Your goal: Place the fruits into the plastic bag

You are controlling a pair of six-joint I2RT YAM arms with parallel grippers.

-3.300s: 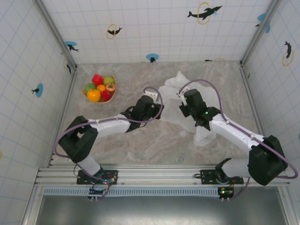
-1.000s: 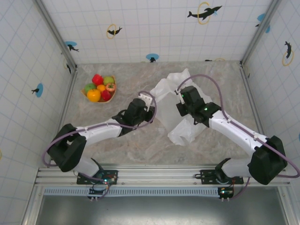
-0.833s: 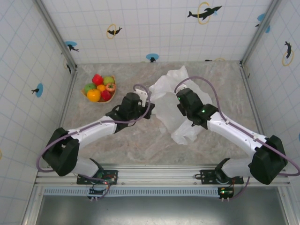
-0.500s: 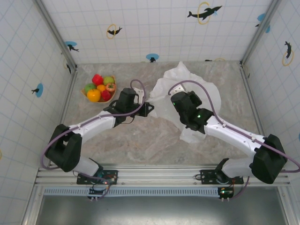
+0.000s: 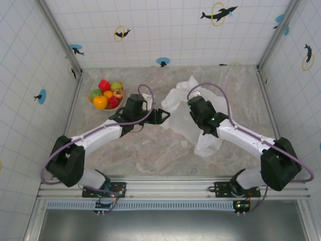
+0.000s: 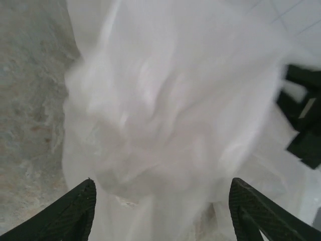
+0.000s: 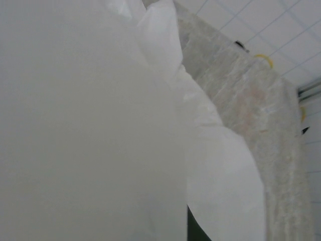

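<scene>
- You have the fruits (image 5: 107, 94) piled in the orange-tan tray (image 5: 91, 99) at the far left of the table (image 5: 150, 150). They are red, green, orange and yellow, packed touching each other.
- The left arm reaches rightward past the tray. Its left pincer (image 5: 163, 116) is at the left edge of the plastic bag (image 5: 180, 123).
- In the wrist view the left pincer (image 6: 160, 211) is spread wide, with a dark finger (image 6: 75, 211) in each lower corner. Blurred bag film (image 6: 170, 115) bulges between them.
- The bag lies crumpled mid-table between the two arms, well apart from the fruits.
- The right pincer (image 5: 194, 96) sits at the bag's upper part, tucked into the film.
- In the right wrist view the white film (image 7: 90, 125) hides the fingers, so you cannot tell wide, narrow or gripping.
</scene>
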